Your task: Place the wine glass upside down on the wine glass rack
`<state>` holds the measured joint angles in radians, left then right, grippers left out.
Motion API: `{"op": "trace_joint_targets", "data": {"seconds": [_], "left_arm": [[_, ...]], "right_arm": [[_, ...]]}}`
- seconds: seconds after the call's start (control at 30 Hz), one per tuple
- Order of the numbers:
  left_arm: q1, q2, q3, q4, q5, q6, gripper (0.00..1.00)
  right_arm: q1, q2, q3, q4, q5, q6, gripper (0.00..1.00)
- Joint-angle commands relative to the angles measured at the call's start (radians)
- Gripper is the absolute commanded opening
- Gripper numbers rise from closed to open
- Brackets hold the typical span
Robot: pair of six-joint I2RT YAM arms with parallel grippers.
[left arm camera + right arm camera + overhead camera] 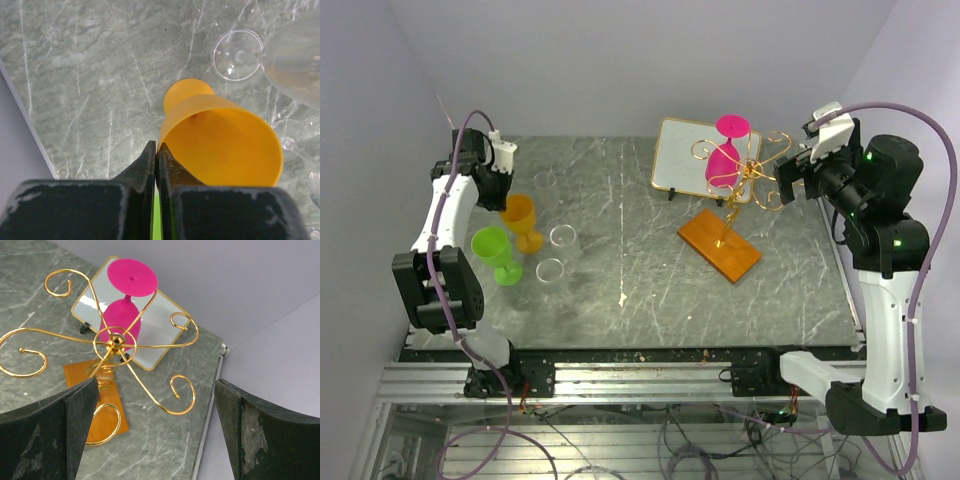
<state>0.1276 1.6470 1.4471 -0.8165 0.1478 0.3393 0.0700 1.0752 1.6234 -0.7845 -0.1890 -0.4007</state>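
**Far left of the table: jaws pinch the orange rim, rack waits across the marble**

Across the grey marbled table (pixel 620 290), it's a game of two ends. Over on the right stands the wine glass rack (pixel 720 243), gold scrolled arms on a thin post above its orange-brown base, with a pink glass (pixel 725 160) hanging foot-up from one arm and a gold-framed mirror panel (pixel 680 160) just behind.

The right gripper (pixel 790 182) hovers just beside the rack, jaws spread wide and holding nothing.

Now the left side. The left gripper (pixel 156 145) is clamped tight, and the wrist view shows the wall of the orange wine glass (pixel 220 145) nipped between its fingertips, one finger inside the rim and one outside. That glass stands upright near the left edge with its mouth up and its long axis vertical. It is opaque orange with a smooth, thin rim.

Here's the key relation. The rack lies well apart to the glass's right, nearer the right arm, so I'd judge a long carry and a full flip are needed.

A green glass (pixel 495 250) and clear glasses (pixel 563 236) crowd in close.
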Motion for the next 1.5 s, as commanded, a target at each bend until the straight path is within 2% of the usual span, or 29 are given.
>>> {"op": "trace_joint_targets", "data": {"seconds": [0.0, 0.27, 0.5, 0.63, 0.87, 1.17, 1.33, 1.47], "left_arm": [[0.009, 0.016, 0.061, 0.001, -0.031, 0.032, 0.07], [0.013, -0.017, 0.150, 0.072, -0.200, 0.078, 0.07], [0.015, -0.086, 0.194, 0.146, -0.284, 0.095, 0.07], [0.014, -0.152, 0.228, 0.180, -0.278, 0.046, 0.07], [0.014, -0.300, 0.295, 0.229, -0.126, -0.136, 0.07], [0.014, -0.378, 0.370, 0.193, 0.227, -0.291, 0.07], [0.013, -0.442, 0.303, 0.326, 0.482, -0.468, 0.07], [0.006, -0.478, 0.221, 0.503, 0.584, -0.650, 0.07]], "right_arm": [[-0.020, -0.018, 0.003, 0.005, -0.036, 0.015, 1.00], [-0.039, -0.044, -0.033, 0.017, -0.052, 0.014, 1.00], [-0.061, -0.030, -0.074, 0.017, -0.123, 0.012, 1.00], [-0.062, -0.037, -0.096, 0.032, -0.099, -0.007, 1.00], [-0.062, -0.068, -0.113, 0.043, -0.148, -0.021, 1.00], [-0.062, -0.067, -0.044, 0.008, -0.345, -0.002, 1.00], [-0.062, -0.029, -0.074, 0.077, -0.559, 0.117, 0.97], [-0.048, 0.022, -0.102, 0.180, -0.679, 0.261, 0.92]]}}
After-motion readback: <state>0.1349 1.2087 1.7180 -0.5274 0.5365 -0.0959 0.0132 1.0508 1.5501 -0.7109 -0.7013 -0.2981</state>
